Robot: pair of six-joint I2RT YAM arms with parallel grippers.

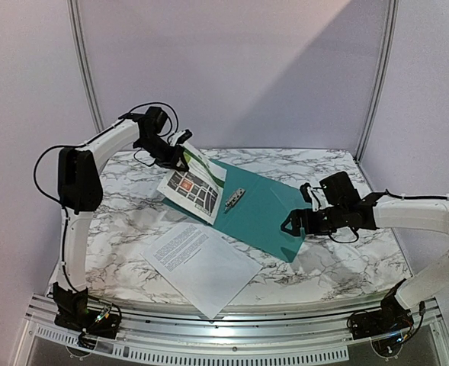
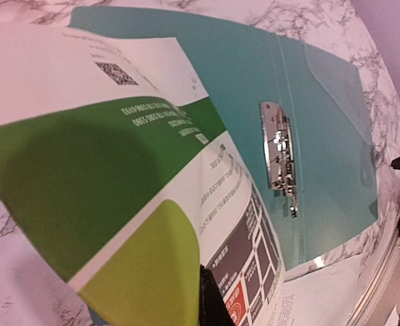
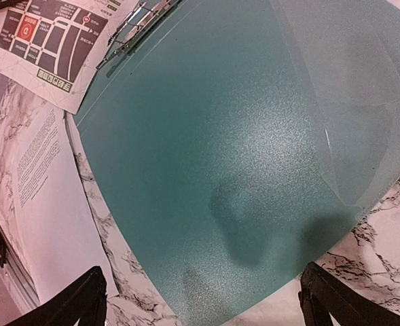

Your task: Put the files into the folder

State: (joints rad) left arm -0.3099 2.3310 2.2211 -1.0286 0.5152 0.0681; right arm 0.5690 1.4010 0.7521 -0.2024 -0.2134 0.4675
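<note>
**A:** Background: pale walls behind a marble-patterned table (image 1: 125, 221). What lies on it?

**B:** Centre to right of the top view: the folder (image 1: 266, 210), teal, flat and opened, with a metal clip (image 1: 235, 197) toward its left side. Lower centre: the white sheet (image 1: 201, 263), bearing a block of text, flat on the marble just beside the folder's near-left edge.

**A:** And the second file?

**B:** The green-headed sheet (image 1: 194, 187), upper left of centre. Its upper end is raised off the table. Its lower end, with the map graphic, overlaps the folder's left edge, just left of the clip.

**A:** What holds it up?

**B:** The left gripper (image 1: 180, 156), jaws closed on the sheet's upper end. In the left wrist view the sheet fills the left half, with one dark finger (image 2: 210, 299) at the bottom edge.

**A:** The other arm?

**B:** The right gripper (image 1: 289, 225) sits at the folder's near-right corner, jaws spread wide and holding nothing. In the right wrist view its fingers (image 3: 84, 299) stand at bottom left and bottom right, with the folder's corner between them. They hover above the cover without touching it.
</note>
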